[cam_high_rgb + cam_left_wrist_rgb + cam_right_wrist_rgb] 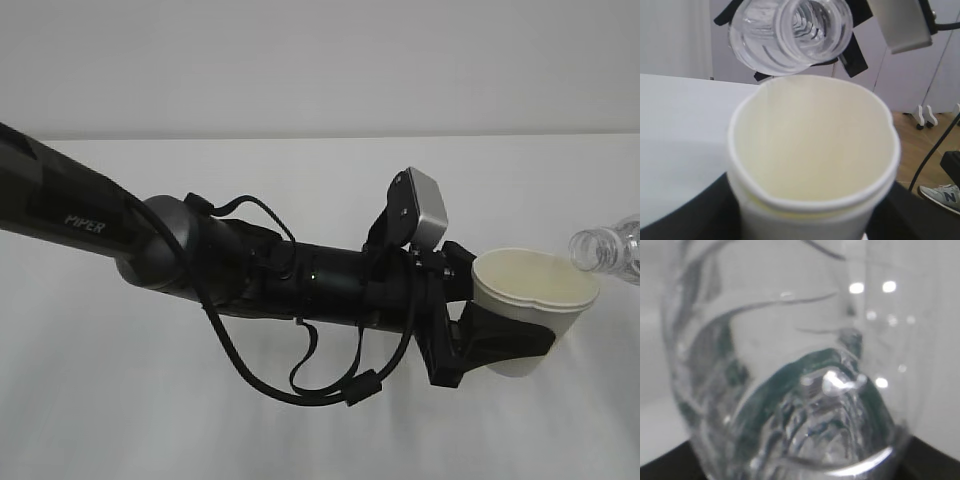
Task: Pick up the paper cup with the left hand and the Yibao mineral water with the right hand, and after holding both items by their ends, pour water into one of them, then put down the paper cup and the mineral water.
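Above the white table (300, 440) in the exterior view, the left hand (500, 335), a black two-fingered gripper on the arm marked "PIPER", clasps the small off-white paper cup (530, 300) around its lower body, cup roughly upright, leaning slightly. From the right edge the clear, capless Yibao mineral water bottle (610, 248) comes in tilted, neck toward the cup, its mouth just above and beside the cup's right rim; the right hand is out of sight here.

Left wrist view: the cup (812, 165) looks empty, its rim pressed slightly out of round. The bottle's (795, 30) open mouth hangs just beyond the far rim. No stream shows.

Right wrist view: the bottle's ribbed body (790, 380) fills the frame, so the right hand evidently grips it near its base; the fingers themselves show dark and blurred in the bottom corners. Pouring likely needs more tilt.
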`<state>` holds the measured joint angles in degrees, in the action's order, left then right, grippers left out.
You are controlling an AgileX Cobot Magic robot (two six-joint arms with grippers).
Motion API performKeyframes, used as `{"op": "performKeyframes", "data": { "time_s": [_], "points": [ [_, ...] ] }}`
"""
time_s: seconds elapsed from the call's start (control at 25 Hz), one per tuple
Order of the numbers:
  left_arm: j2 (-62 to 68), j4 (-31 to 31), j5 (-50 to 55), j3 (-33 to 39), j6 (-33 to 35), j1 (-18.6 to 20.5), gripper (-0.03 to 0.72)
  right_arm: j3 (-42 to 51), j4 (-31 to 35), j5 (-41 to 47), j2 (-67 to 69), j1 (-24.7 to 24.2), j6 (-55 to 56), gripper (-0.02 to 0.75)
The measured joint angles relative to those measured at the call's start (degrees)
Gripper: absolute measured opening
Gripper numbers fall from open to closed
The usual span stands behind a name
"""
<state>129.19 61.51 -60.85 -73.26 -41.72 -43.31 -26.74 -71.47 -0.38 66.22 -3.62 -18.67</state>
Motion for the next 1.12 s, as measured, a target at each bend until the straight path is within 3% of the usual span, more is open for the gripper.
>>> {"op": "performKeyframes", "data": {
  "time_s": [1.12],
  "points": [
    [1.1,1.2,-2.0,0.0,-2.6,0.0,0.461,-0.4,-3.6,0.4,0.0,0.0,0.0,0.456]
  ]
}}
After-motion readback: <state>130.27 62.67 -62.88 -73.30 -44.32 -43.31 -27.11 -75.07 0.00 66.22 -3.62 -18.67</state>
